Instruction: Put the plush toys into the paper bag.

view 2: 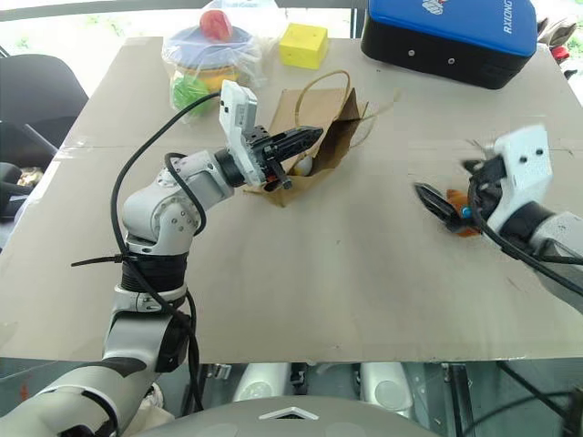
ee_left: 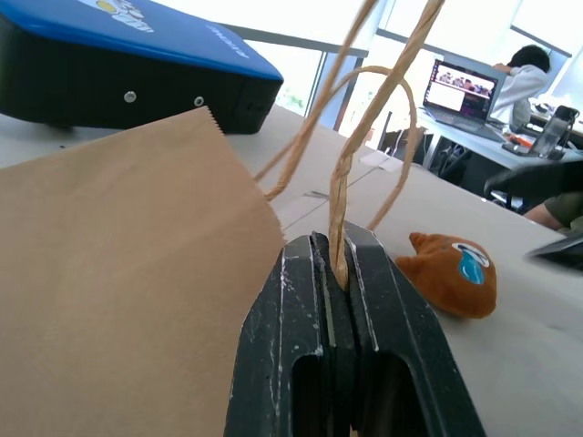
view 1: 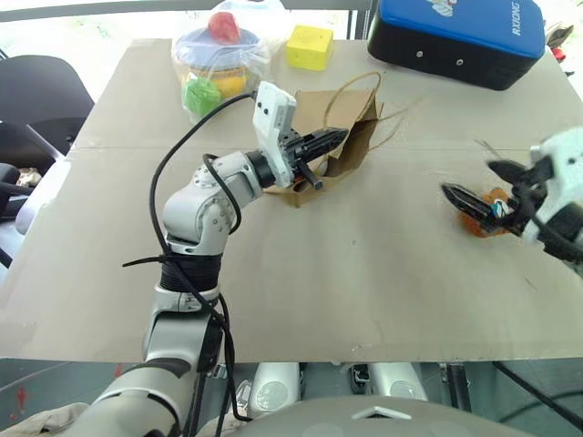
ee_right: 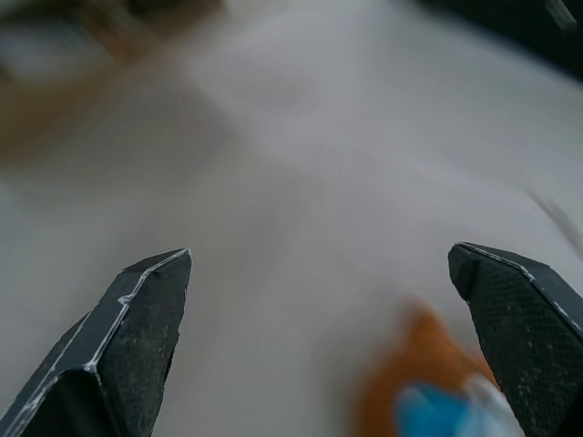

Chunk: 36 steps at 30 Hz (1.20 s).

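Note:
The brown paper bag (view 1: 357, 138) lies on the table's far middle, its wall filling much of the left wrist view (ee_left: 127, 273). My left gripper (view 1: 330, 139) is shut on one of its tan cord handles (ee_left: 341, 182), the cord pinched between the fingertips (ee_left: 364, 273). An orange-brown bear-head plush toy (view 1: 487, 221) with a blue tear lies on the table at the right (ee_left: 451, 273). My right gripper (view 1: 467, 177) hangs just over it, open, the toy low between its spread fingers (ee_right: 428, 387) and not touched.
A blue-and-black case (view 1: 460, 36) stands at the back right. A yellow cube (view 1: 310, 45) and a bag of colourful plastic toys (view 1: 219, 59) sit at the back. The table's near edge (view 1: 291, 357) runs below. A person sits at a laptop (ee_left: 524, 73) beyond.

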Tool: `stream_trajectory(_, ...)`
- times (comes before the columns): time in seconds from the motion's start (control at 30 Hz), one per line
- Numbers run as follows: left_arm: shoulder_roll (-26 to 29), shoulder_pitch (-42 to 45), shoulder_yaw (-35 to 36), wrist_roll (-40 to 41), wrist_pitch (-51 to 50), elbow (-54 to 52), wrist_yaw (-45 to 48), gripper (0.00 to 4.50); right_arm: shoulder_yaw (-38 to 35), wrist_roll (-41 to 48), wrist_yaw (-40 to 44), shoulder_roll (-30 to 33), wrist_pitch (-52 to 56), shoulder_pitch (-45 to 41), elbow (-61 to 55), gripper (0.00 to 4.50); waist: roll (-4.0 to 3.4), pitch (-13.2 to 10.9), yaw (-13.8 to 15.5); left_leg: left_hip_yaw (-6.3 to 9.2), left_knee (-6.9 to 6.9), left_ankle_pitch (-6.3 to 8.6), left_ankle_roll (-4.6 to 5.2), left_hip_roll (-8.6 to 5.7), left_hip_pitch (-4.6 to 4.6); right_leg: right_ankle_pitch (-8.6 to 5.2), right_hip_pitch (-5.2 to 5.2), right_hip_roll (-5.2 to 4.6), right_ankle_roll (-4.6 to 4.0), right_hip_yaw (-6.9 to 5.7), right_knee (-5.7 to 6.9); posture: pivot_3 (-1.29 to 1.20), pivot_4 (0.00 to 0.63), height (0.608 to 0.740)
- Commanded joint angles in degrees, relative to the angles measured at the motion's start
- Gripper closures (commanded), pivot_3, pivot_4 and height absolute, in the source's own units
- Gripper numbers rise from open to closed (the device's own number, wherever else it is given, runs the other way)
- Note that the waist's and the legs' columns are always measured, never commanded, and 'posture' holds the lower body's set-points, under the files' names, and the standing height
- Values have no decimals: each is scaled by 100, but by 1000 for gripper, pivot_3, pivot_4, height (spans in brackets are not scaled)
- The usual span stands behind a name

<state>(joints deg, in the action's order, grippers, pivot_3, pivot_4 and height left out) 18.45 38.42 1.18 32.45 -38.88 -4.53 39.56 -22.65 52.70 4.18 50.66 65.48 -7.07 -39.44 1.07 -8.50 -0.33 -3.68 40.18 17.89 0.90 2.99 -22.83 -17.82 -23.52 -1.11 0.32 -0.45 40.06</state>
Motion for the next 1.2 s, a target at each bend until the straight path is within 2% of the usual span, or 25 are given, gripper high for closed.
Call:
stream_trajectory(0.03,45,109,109,253,-60,-299,119,4440,476,-819,-377,63,147,-149,570,0,0,1,-37,0,0,0,-1,2,2,0,0,4,0,1,2,0,150,729)
stream_trajectory(0.1,86,168,90,277,-117,-325,144,4440,1256,-1364,-163,401,99,-254,888,0,-7,4,-46,-6,-1,-1,-1,3,8,0,-1,7,0,9,5,0,150,729)
stream_trajectory(0.13,90,205,90,298,-160,-341,128,4440,1495,-1442,-70,367,156,-369,1077,0,-7,4,-48,-8,0,-1,-1,3,9,0,-1,10,0,12,6,0,150,729)
stream_trajectory(0.23,75,280,84,321,-232,-413,94,4440,1780,-1529,161,237,309,-557,1446,0,-6,3,-32,-8,0,-1,-1,5,7,0,-1,13,0,12,1,0,150,729)
stream_trajectory(0.27,71,298,91,317,-238,-439,78,4479,1843,-1592,242,255,327,-573,1522,259,-6,3,-25,-8,0,-1,-1,5,6,0,-1,13,0,12,0,0,150,729)
stream_trajectory(0.33,50,298,135,341,-274,-536,-5,4500,1895,-1713,381,314,371,-558,1639,817,-6,4,-10,-8,0,0,-1,5,4,0,-1,12,0,11,-4,0,150,729)
stream_trajectory(0.5,36,169,234,469,-412,-711,-199,4500,1720,-1906,740,282,163,-459,1510,3199,-5,4,6,-7,0,0,-1,5,2,3,0,9,5,11,-5,0,150,729)
stream_trajectory(0.57,77,96,225,494,-428,-744,-204,4500,1348,-1714,989,79,-137,-405,1203,4148,-5,4,8,-7,0,0,-1,5,3,4,0,9,7,11,-5,0,150,729)
stream_trajectory(0.6,96,78,218,497,-427,-744,-197,4500,1085,-1492,1108,-94,-232,-422,1009,4464,-5,4,6,-7,0,0,-1,5,3,4,0,9,7,11,-5,0,150,729)
stream_trajectory(0.7,97,87,223,540,-450,-700,-189,4500,229,-331,1417,-767,-484,-677,319,4464,-7,3,-26,-6,0,-1,-1,6,4,4,-2,12,7,12,0,0,150,729)
stream_trajectory(0.77,84,96,194,534,-433,-646,-157,4500,-247,816,1038,-1247,-494,-1153,224,4464,-8,2,-48,-4,0,-1,-2,8,6,4,-2,14,7,12,2,0,150,729)
stream_trajectory(0.9,24,134,180,574,-447,-544,-160,4500,-306,1980,436,-1513,-706,-2181,300,4464,-8,2,-30,-3,6,0,-1,5,5,4,-1,9,7,9,3,0,150,729)
stream_trajectory(0.93,14,149,195,603,-466,-514,-159,4500,-158,1990,302,-1560,-742,-2439,356,4464,-7,2,-20,-4,6,-1,-1,5,4,4,-1,8,7,8,2,0,150,729)
stream_trajectory(1.03,-84,143,265,774,-570,-541,-257,4500,1253,767,461,-1336,-664,-2894,396,4464,-8,3,-26,-3,6,0,-1,5,2,4,-1,7,7,7,-1,0,150,729)
stream_trajectory(1.13,-155,115,349,874,-647,-567,-396,4500,2207,-171,840,-959,-847,-2751,508,4464,-7,3,-9,-2,6,0,-1,5,0,4,-1,6,7,5,-2,0,150,729)
stream_trajectory(1.2,-174,83,389,918,-663,-609,-487,4500,2539,-373,1119,-857,-882,-2638,480,4464,-6,3,-7,0,6,0,0,4,-6,4,-2,4,7,3,-5,0,150,729)
